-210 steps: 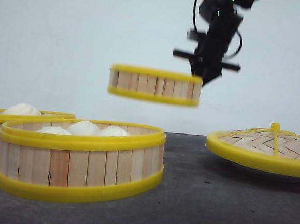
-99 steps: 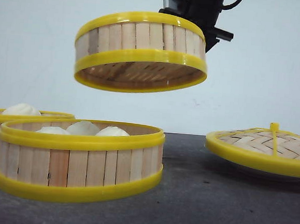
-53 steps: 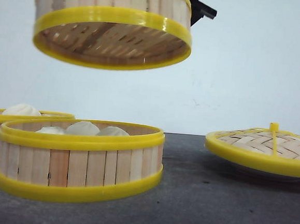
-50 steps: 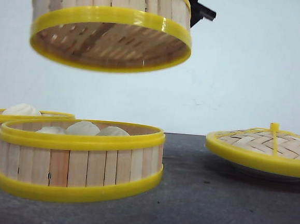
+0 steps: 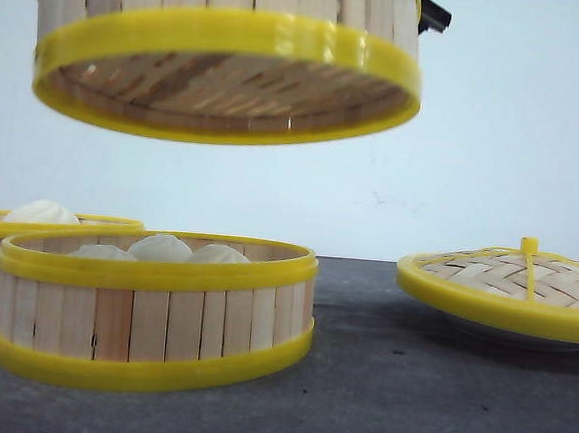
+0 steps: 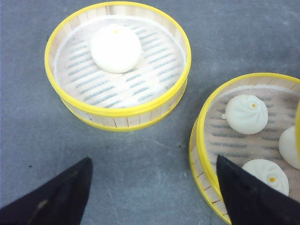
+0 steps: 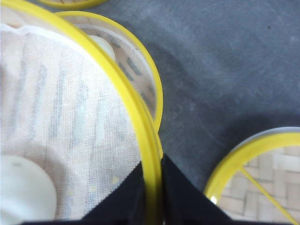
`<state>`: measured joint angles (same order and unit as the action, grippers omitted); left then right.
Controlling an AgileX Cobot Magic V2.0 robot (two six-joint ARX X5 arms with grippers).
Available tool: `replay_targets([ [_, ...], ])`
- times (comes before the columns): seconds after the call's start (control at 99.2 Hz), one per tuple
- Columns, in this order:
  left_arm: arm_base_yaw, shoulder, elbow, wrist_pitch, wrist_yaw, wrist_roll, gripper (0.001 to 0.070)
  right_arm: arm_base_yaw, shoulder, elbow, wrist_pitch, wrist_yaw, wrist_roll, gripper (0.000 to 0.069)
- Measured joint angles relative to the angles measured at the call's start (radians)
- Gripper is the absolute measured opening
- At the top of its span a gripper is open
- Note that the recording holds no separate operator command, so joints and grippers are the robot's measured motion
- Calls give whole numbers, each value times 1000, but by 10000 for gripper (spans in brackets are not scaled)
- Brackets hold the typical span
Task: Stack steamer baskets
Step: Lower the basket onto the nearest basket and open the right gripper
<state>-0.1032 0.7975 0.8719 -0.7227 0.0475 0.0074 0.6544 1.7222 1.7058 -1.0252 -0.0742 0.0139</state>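
Above bun-filled basket [image 5: 152, 306], clear gap: right gripper [image 7: 152, 197] clamps raised basket [image 5: 227, 56] rim; left gripper [image 6: 152, 187] spread.

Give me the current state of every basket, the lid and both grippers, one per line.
Lifted slatted wood steamer basket with yellow rims: airborne, held by its rim, one bun inside.
Near steamer basket with three buns: on the table, uncovered.
Far-left steamer basket with one bun: on the table, uncovered.
Domed woven bamboo lid: resting apart, on the right.
Right gripper: shut on the lifted basket's rim.
Left gripper: open, holding nothing.
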Motion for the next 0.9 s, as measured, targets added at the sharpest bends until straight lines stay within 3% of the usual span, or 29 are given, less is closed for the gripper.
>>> replay_targets([
  [0.302, 0, 1, 0, 1, 0, 0, 514, 0, 21, -74, 250, 6, -6, 20],
  [0.897, 0, 1, 0, 0, 0, 0, 514, 1, 154, -77, 331, -19, -7, 20],
])
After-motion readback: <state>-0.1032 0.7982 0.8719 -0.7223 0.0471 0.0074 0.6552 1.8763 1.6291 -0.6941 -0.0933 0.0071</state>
